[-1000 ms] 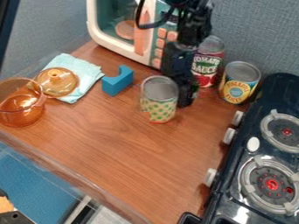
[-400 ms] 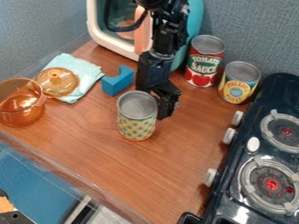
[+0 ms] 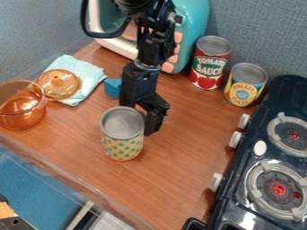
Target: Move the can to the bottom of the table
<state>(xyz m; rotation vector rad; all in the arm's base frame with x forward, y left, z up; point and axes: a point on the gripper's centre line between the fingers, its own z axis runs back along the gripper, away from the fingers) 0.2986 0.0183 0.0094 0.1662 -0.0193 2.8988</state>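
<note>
Near the desk's middle, a little left: the can, upright, with a bare metal top and a pale wrapper dotted in green.
Gripper: the black gripper hangs down at the can's far right side, one part of it right up against the can's side — the rest passes behind the can.
Jaws: beside the can and seemingly touching it; how wide they stand I cannot tell, nor whether they grip the can or only lie against it.
Arm: the black arm comes in from the far edge, in front of the toy microwave.
Blue block: the blue block lies just left of the arm, partly hidden by it.
Cloth: the pale blue cloth is spread on the far left, with the amber lid lying on it.
Pot: the clear amber pot sits at the left edge of the view, just beside the lid.
Far right: the red can and the yellow-and-blue can stand upright, near each other — both well apart from the can at the gripper.
Stove: the dark toy stove runs along the right of the desk.
</note>
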